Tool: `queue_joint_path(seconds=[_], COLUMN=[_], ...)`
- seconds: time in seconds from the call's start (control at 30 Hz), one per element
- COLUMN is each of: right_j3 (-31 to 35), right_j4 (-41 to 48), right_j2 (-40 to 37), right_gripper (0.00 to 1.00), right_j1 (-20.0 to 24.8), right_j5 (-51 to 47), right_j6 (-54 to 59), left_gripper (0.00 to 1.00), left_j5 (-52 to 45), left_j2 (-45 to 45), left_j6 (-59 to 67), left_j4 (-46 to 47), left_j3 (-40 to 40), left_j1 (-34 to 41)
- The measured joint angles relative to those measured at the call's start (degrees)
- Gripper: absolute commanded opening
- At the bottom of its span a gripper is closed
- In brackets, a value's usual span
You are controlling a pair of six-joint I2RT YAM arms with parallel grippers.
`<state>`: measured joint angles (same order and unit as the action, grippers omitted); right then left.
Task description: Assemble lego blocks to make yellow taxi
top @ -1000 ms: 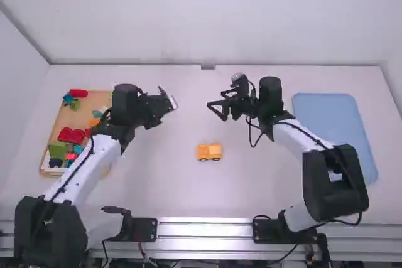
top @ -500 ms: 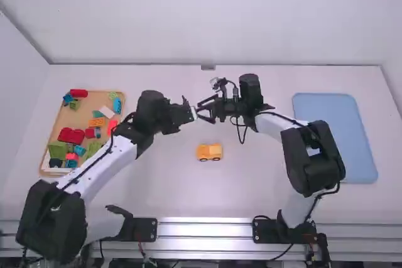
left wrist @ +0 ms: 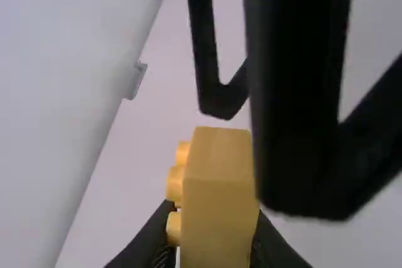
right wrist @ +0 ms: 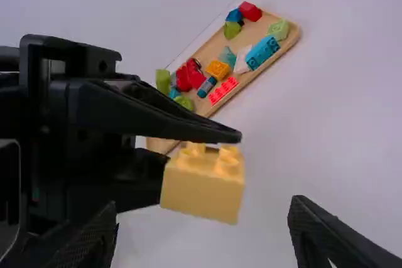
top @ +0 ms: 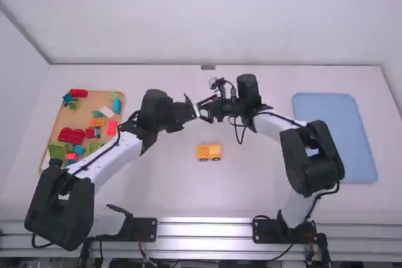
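White surface (top: 251,196) and wall (top: 207,17) leave us plenty of working room, with the wooden tray (top: 65,120) of spare blocks (top: 71,135) at the left of the frame, in the left arm's reach, and the blue tray (top: 336,136) at the right. Our left hand (left wrist: 213,236) is clamped on a yellow block (left wrist: 220,186), gripping near one end, presumably so the rest sticks out for a handover. Our right hand (right wrist: 205,204) has its fingers apart, one to each side of that block; we judge it should close before the left lets go, or the block may drop. Near the middle of the frame, the little car (top: 209,151) rests on its wheels, placed, we think, where either arm can build onto it.
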<state>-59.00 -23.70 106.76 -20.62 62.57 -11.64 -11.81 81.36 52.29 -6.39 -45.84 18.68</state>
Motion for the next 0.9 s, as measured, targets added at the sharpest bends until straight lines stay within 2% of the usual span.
queue_joint_path(seconds=[0.1,0.5,0.73,0.77,0.83,0.87,0.9], right_j3=[-0.02,-0.09,-0.07,-0.07,-0.07,-0.07,-0.07], right_j4=[-0.9,-1.01,-0.98,-0.96,-1.01,-0.98,-0.98], right_j2=[0.0,0.0,0.0,0.0,0.0,0.0,0.0], right_gripper=[0.69,0.38,0.23,0.19,0.16,0.13,0.12], right_j1=[-0.98,-2.43,-2.43,-2.43,-2.4,-2.34,-2.23], right_j5=[-0.37,-5.09,-5.95,-5.95,-5.88,-5.81,-5.64], right_j6=[-0.17,-2.4,-3.23,-3.23,-2.99,-2.99,-2.86], left_gripper=[0.02,0.04,0.19,0.25,0.25,0.3,0.43], left_j5=[-0.04,0.02,0.31,0.28,0.17,0.13,0.02], left_j2=[0.0,0.0,0.02,0.02,0.02,0.02,0.0], left_j6=[0.02,0.02,0.07,0.09,0.07,0.09,0.15], left_j4=[0.04,-0.11,-0.33,-0.33,-0.33,-0.31,-0.28], left_j3=[0.02,0.02,0.02,0.02,0.02,0.02,0.02], left_j1=[0.68,1.22,1.22,1.22,1.2,1.2,1.2])
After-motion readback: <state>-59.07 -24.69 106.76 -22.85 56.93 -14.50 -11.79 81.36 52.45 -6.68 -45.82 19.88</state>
